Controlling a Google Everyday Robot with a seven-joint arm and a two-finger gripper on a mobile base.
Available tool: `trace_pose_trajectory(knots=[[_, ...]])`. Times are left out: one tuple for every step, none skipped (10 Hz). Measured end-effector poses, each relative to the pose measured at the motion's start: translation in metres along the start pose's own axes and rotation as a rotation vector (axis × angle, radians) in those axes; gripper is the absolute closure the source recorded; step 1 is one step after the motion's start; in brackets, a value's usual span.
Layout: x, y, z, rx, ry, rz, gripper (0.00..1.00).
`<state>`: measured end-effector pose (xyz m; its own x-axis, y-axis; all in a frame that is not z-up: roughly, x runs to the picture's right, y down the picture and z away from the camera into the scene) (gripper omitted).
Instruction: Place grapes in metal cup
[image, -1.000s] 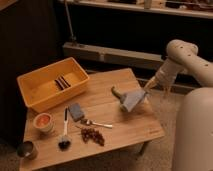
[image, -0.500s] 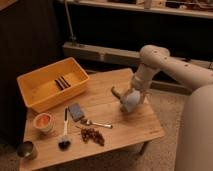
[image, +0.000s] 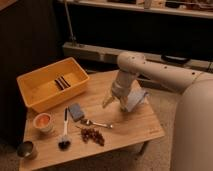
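tool (image: 114, 104) hanging over mid bench (image: 137, 127), fingers spread, nothing in them, grapes (image: 92, 135) near the front edge, metal cup (image: 26, 149) well apart at the corner

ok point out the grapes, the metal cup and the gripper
grapes (image: 92, 135), camera view, middle of the bunch
metal cup (image: 25, 152), camera view, its side wall
gripper (image: 115, 104), camera view, between its open fingertips, above the table (image: 136, 126)
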<state>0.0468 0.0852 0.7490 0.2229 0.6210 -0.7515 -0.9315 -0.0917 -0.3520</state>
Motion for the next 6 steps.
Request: trace_pose_trajectory(knots=[[0.0, 0.002, 0.0, 0.003, -0.001, -0.006, 0.34], [0.0, 0.003, 0.0, 0.012, -0.011, -0.016, 0.34], [0.003, 0.012, -0.006, 0.04, -0.054, -0.075, 0.34], [0.007, 0.031, -0.01, 0.056, -0.086, -0.173, 0.34], [0.012, 0.046, -0.014, 0.054, -0.104, -0.242, 0.34], [0.024, 0.067, -0.015, 0.049, -0.129, -0.362, 0.34]])
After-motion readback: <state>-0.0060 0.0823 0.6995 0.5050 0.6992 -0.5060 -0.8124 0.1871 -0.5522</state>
